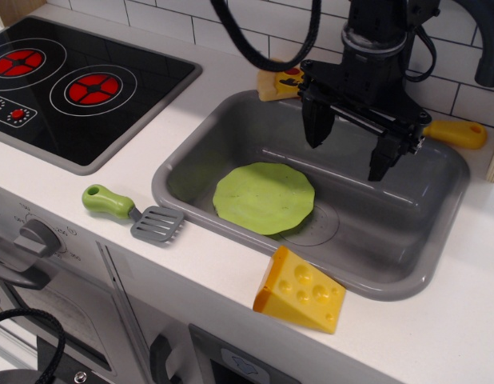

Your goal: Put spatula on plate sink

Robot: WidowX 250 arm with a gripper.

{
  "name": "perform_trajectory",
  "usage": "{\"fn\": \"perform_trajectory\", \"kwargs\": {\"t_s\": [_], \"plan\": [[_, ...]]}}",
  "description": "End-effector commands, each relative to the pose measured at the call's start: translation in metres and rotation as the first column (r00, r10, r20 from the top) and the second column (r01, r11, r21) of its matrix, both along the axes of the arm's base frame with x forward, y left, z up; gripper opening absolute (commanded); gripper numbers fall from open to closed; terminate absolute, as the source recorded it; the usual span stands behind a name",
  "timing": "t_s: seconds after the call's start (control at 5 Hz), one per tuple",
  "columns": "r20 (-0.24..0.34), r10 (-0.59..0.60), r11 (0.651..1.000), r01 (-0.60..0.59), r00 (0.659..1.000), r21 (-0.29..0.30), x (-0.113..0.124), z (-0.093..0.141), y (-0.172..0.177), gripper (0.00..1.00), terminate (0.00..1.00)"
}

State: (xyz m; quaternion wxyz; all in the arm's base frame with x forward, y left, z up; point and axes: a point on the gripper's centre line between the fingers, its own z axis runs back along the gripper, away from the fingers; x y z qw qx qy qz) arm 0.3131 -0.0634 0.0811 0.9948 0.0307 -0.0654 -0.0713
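The spatula [133, 211], with a light-green handle and a grey slotted head, lies on the white counter just left of the sink's front-left corner. The light-green plate [264, 198] lies flat on the floor of the grey sink [191, 160], toward its left side. My black gripper [348, 158] hangs open and empty above the middle-right of the sink, to the right of and above the plate, well away from the spatula.
A yellow cheese wedge [301, 292] sits on the sink's front rim. A yellow-handled knife [455, 134] lies behind the sink at the right. A yellow object [277, 83] sits behind the sink's back rim. The black stovetop [79, 88] is at the left.
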Motion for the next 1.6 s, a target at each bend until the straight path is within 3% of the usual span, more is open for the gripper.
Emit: {"fn": "perform_trajectory", "kwargs": {"t_s": [0.0, 0.2, 0.4, 0.6, 0.8, 1.0, 1.4], "plan": [[0.0, 0.0, 1.0, 0.0, 1.0, 0.0, 0.0, 0.0, 0.0, 1.0, 0.0], [-0.071, -0.214, 0.975, 0.217, 0.974, 0.043, -0.007, -0.004, 0.017, 1.0, 0.0], [-0.1, -0.422, 0.9, 0.429, 0.901, 0.071, -0.007, 0.001, 0.036, 1.0, 0.0], [-0.156, -0.582, 0.795, 0.599, 0.798, 0.093, -0.01, 0.006, 0.062, 1.0, 0.0], [-0.204, -0.701, 0.685, 0.725, 0.683, 0.075, -0.02, 0.01, 0.089, 1.0, 0.0], [-0.228, -0.744, 0.636, 0.77, 0.628, 0.045, -0.039, 0.019, 0.12, 1.0, 0.0], [-0.189, -0.83, 0.534, 0.845, 0.525, 0.001, -0.076, 0.016, 0.151, 1.0, 0.0]]}}
